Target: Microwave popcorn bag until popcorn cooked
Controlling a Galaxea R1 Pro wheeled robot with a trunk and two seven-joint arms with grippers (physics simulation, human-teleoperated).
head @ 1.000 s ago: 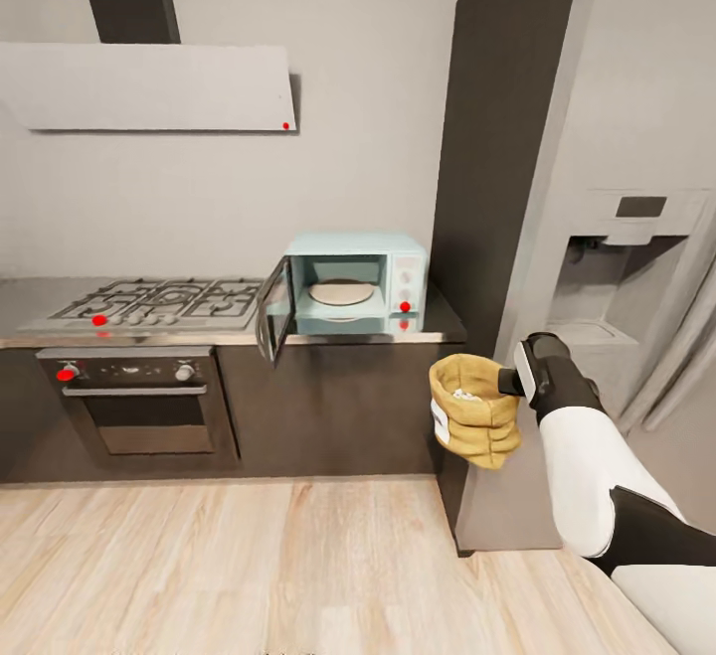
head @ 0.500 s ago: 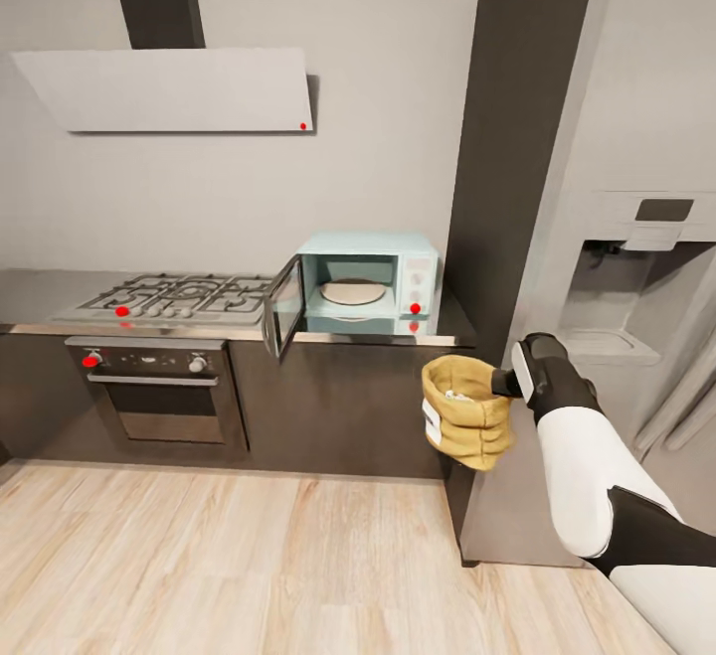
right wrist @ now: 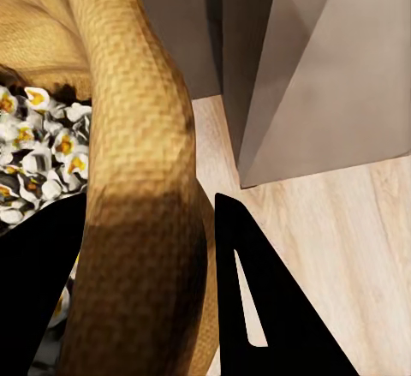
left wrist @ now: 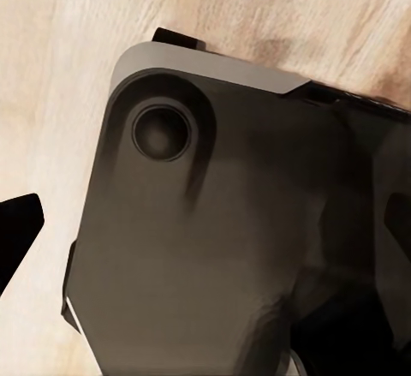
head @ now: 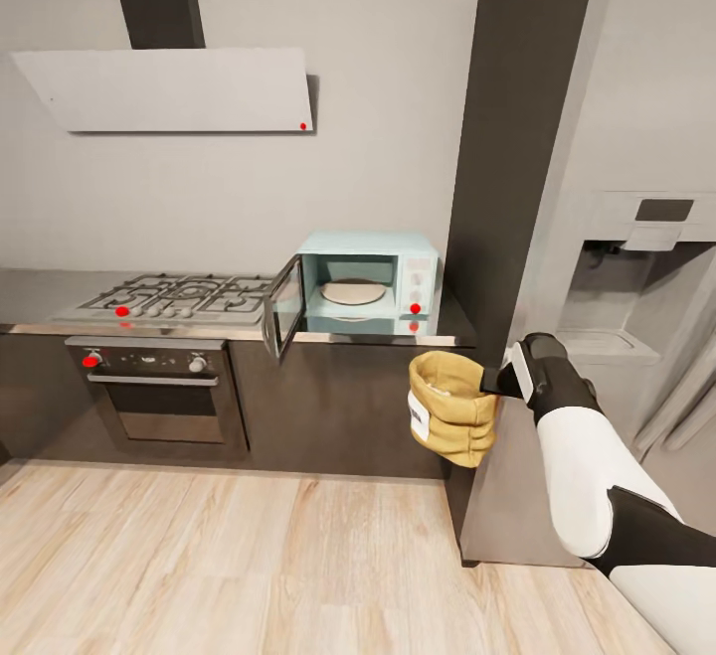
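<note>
At five o'clock from the open microwave, the popcorn bag hangs in the air before the dark cabinet fronts, below the countertop edge. The right wrist view adds what the head view cannot: white and yellow kernels inside the sack, and black fingers either side of its rolled rim. The white right arm reaches up from four o'clock, its right gripper pinching that rim. The left gripper's black fingertip shows over wooden floor beside a dark housing; its spread cannot be told.
</note>
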